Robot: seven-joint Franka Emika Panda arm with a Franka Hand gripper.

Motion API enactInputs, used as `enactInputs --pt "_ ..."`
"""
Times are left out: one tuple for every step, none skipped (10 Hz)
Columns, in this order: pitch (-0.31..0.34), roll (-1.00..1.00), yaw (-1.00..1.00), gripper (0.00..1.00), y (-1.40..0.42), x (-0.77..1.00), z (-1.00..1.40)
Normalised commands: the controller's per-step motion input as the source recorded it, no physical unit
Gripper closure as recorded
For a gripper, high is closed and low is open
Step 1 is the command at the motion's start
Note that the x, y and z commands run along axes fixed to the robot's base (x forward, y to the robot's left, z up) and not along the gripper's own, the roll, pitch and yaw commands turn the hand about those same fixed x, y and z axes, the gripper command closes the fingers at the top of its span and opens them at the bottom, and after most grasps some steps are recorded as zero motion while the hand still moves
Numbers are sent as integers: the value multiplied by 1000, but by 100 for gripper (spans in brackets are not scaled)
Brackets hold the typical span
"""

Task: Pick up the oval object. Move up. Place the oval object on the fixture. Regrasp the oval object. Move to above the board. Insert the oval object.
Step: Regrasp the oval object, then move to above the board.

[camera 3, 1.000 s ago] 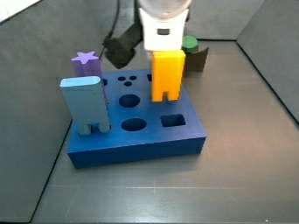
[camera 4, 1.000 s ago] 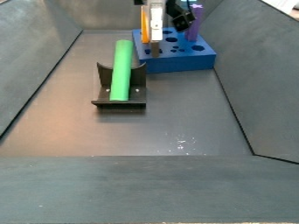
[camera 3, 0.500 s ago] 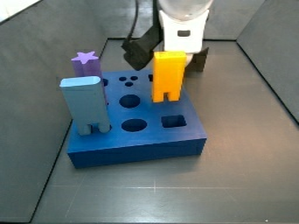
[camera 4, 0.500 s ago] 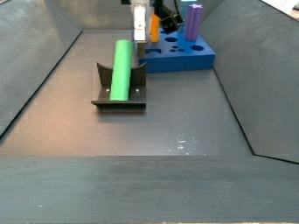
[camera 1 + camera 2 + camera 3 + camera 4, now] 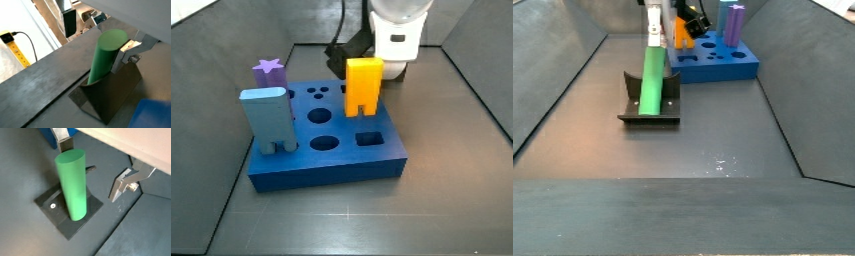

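Observation:
The green oval object (image 5: 649, 75) lies along the dark fixture (image 5: 647, 112), tilted up toward the far wall. In both wrist views its rounded end (image 5: 112, 38) (image 5: 71, 163) stands between the silver fingers (image 5: 123, 183), with a clear gap on one side and close to the finger on the other. My gripper (image 5: 93, 163) is open around the rod's far end, not touching it; it also shows in a side view (image 5: 653, 28). In a side view the gripper (image 5: 392, 60) is behind the blue board (image 5: 325, 150), and the rod and fixture are hidden there.
On the board stand a yellow forked block (image 5: 364, 85), a grey-blue rectangular block (image 5: 269, 118) and a purple star peg (image 5: 267, 70). The board (image 5: 714, 65) sits just right of the fixture. Grey bin walls slope up on all sides.
My gripper has moved away from above the board, over to the far end of the green rod on the fixture. The rod and fixture have not moved.

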Motion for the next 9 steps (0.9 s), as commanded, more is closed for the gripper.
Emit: enactInputs --pt "140 62 26 0 -5 270 -30" --pt "148 68 42 0 -6 193 -24" --pt "0 0 0 100 0 0 0" --pt "-108 -1 -422 100 220 -115 1000" --pt "-106 -3 -424 100 220 -116 1000" --pt "-61 -45 -388 100 212 -122 1000" --pt "-8 -74 -343 100 208 -119 1000" --pt "48 -84 -302 100 207 -117 1000" --pt "105 -72 -234 100 202 -116 1000"
